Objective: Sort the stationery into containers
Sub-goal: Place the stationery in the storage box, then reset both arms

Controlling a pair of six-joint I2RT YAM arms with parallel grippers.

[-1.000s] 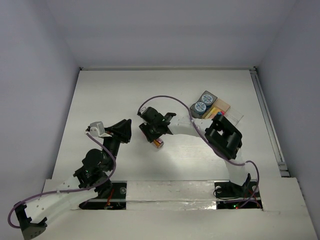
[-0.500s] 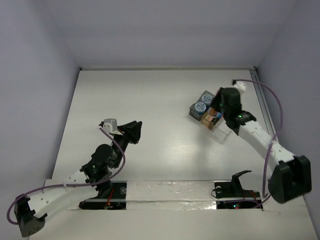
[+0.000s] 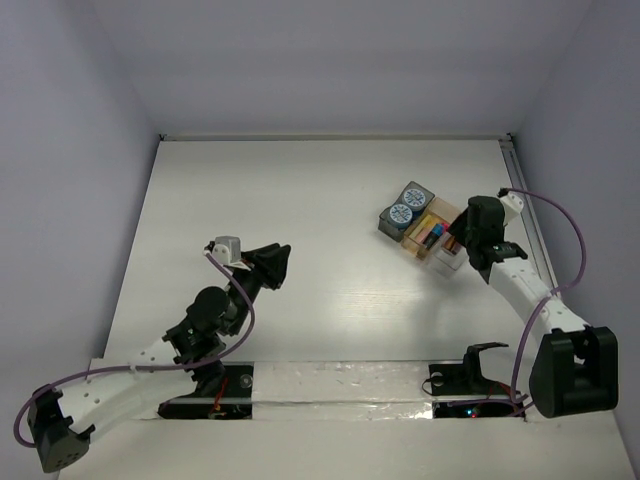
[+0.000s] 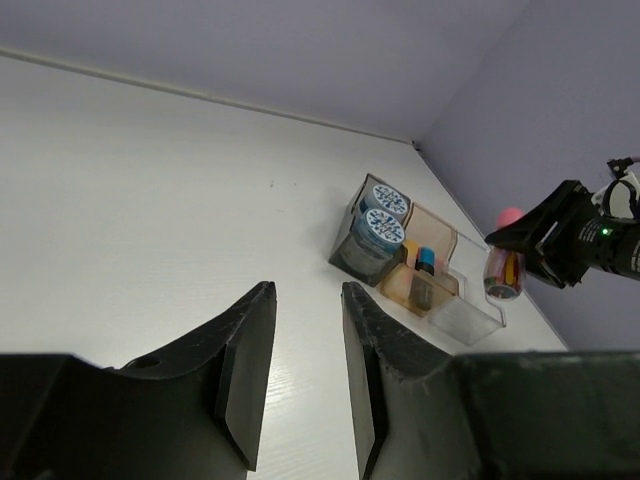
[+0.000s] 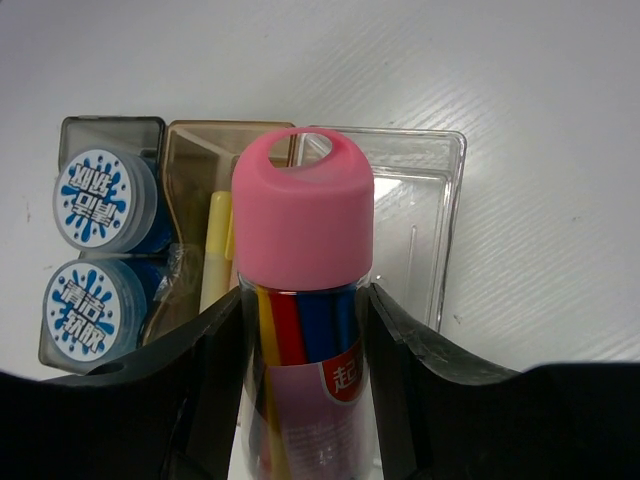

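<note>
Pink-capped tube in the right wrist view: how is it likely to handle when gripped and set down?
The tube looks rigid: the right gripper clamps its clear wall without visible denting. Being round and smooth, it would probably roll if laid down, though the walls of the clear tray should stop it.

Bright, even overhead light — soft shadows, faint glare on the table (image 3: 300,190).

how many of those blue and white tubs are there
2: one lidded tub and a second lidded tub, side by side in the dark grey tray. Any underneath would be hidden.
</note>
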